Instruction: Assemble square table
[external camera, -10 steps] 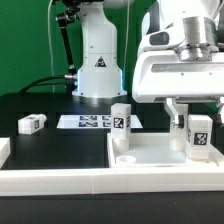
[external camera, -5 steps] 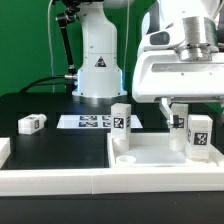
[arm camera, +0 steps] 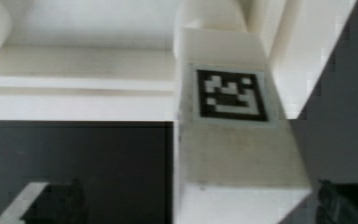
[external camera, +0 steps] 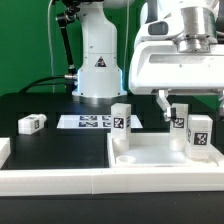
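The white plastic square slab with a raised rim [external camera: 150, 152] lies flat on the black bench [external camera: 50, 140], in the lower part of the exterior view, toward its right. Three small white block legs with black-and-white square tags stand upright at it. The corner leg [external camera: 121, 118] is at the slab's far corner toward the exterior view's left. The side leg [external camera: 199, 137] is on the slab's side toward the exterior view's right. The back leg [external camera: 179, 118] is at the slab's far edge, between those two. A fourth, the loose leg [external camera: 31, 123], lies on the bench well apart from the slab, toward the exterior view's left.

The end effector [external camera: 176, 106] hangs over the slab's side toward the exterior view's right with its jaws spread wide on either side of the side leg. In the wrist view that leg runs between the dark fingertips [arm camera: 43, 202], with bare bench showing in the gap on one side, so nothing is gripped.

The marker board [external camera: 88, 122] lies flat on the bench just beyond the slab, behind the corner leg. A long white rail wall [external camera: 60, 180] runs along the slab's near edge. The arm's white base [external camera: 97, 65] stands beyond the marker board.
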`<control>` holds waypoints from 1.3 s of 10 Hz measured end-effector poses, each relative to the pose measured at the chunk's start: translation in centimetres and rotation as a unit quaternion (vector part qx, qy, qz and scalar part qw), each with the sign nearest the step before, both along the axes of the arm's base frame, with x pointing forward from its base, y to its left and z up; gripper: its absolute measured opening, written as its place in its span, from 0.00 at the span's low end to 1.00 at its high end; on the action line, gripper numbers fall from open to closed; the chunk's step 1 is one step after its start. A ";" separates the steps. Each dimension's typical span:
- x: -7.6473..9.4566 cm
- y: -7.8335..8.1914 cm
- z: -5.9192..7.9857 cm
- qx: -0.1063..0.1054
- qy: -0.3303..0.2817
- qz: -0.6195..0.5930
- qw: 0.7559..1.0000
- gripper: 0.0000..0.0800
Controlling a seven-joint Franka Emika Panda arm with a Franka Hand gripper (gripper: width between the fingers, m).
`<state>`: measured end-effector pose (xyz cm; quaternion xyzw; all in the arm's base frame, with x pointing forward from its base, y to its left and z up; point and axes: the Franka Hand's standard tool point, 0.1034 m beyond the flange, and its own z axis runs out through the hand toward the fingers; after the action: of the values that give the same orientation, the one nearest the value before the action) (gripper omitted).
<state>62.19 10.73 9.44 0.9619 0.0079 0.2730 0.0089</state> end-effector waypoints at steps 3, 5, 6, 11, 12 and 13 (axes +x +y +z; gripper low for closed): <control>-0.3 -0.5 -1.0 0.003 0.087 -0.009 0.996 0.81; 0.2 -0.6 -0.6 0.006 0.153 -0.014 0.988 0.81; -0.4 -0.6 -0.8 0.007 0.200 -0.017 0.980 0.81; 0.4 0.5 -0.8 0.012 0.235 -0.019 0.972 0.81; 0.4 0.4 -0.8 0.012 0.235 -0.020 0.972 0.81; 0.4 0.4 -0.8 0.013 0.235 -0.022 0.972 0.81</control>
<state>62.59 11.08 8.59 0.9991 -0.0146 0.0394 0.0007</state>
